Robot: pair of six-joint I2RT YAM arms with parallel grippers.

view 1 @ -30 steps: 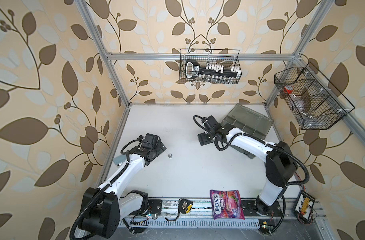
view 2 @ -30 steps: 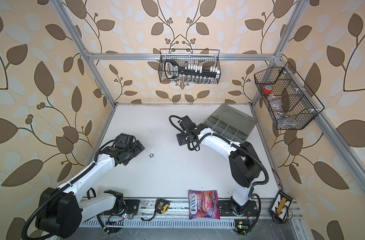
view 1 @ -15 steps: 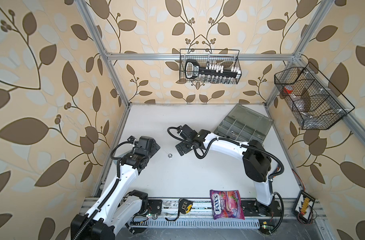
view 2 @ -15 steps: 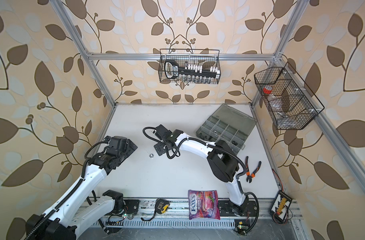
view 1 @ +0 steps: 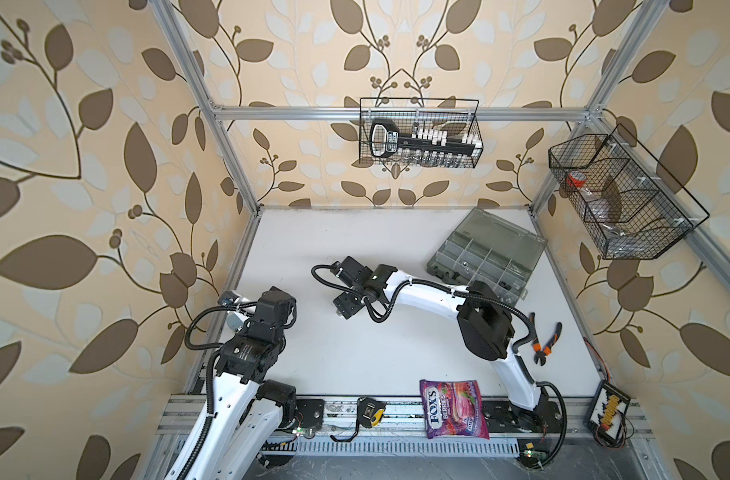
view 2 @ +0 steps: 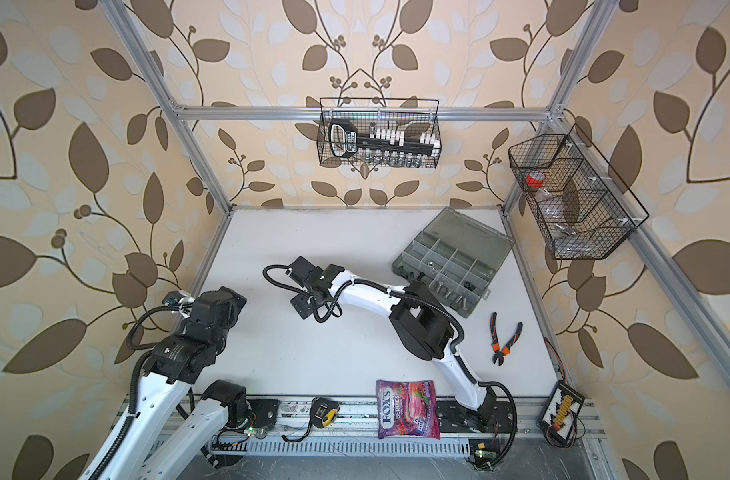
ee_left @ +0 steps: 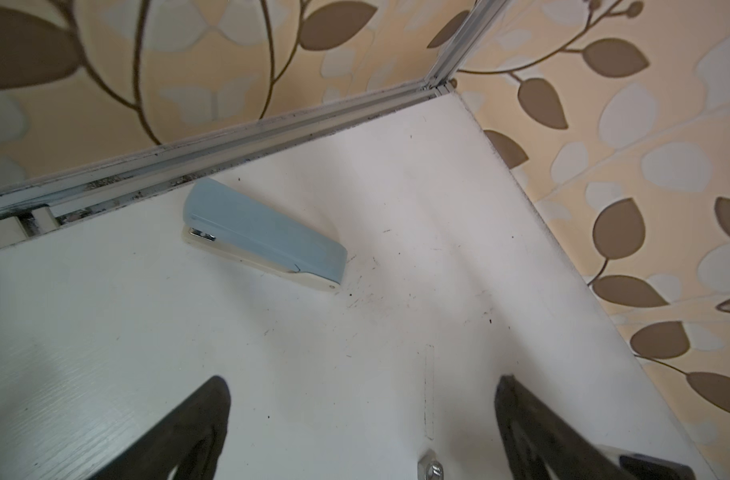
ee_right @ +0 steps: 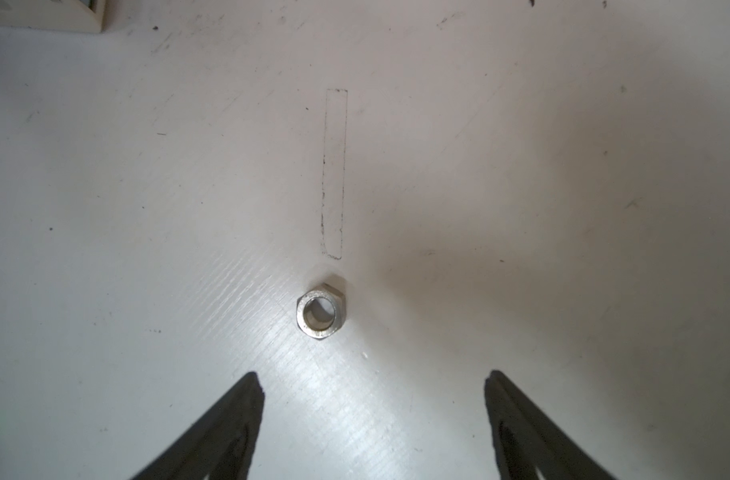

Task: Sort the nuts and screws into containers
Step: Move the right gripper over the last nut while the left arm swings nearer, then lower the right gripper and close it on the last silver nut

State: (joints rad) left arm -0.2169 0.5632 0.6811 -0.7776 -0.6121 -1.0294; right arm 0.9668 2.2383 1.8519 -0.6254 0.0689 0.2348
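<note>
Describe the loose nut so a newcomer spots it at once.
On the white table, left of the grey organizer box, the right gripper hangs open over bare tabletop. Just ahead of it a silver nut lies flat at the end of a thin pencilled outline: a small hexagonal ring, unlike the long blue stapler nearby.

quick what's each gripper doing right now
left gripper: open, holding nothing
right gripper: open, holding nothing; small shiny silver hexagonal metal nut lies untouched just ahead of it
</note>
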